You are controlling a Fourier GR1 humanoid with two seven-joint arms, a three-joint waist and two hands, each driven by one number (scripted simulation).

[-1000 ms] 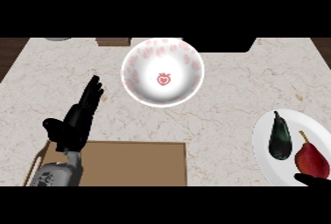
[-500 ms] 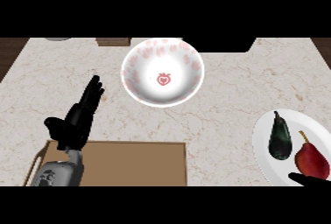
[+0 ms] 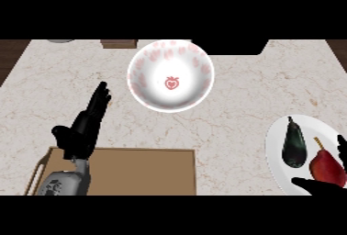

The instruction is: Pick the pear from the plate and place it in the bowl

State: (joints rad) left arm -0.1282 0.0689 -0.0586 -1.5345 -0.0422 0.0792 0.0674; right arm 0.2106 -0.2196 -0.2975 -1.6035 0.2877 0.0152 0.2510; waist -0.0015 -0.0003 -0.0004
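While my right hand (image 3: 324, 186) comes in at the near right corner, fingers spread either side of the red pear (image 3: 327, 164), nothing is gripped. Pear lies on the round white plate (image 3: 279, 146) beside a dark eggplant (image 3: 295, 143). White strawberry-print bowl (image 3: 170, 75) waits far centre. Left hand (image 3: 82, 128) rests with straight fingers, out of the way.

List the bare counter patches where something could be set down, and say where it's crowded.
Bare counter lies between the bowl and the plate, and left of the bowl above the open left hand. Crowded: the plate, holding the pear and an eggplant, with the right hand around it.
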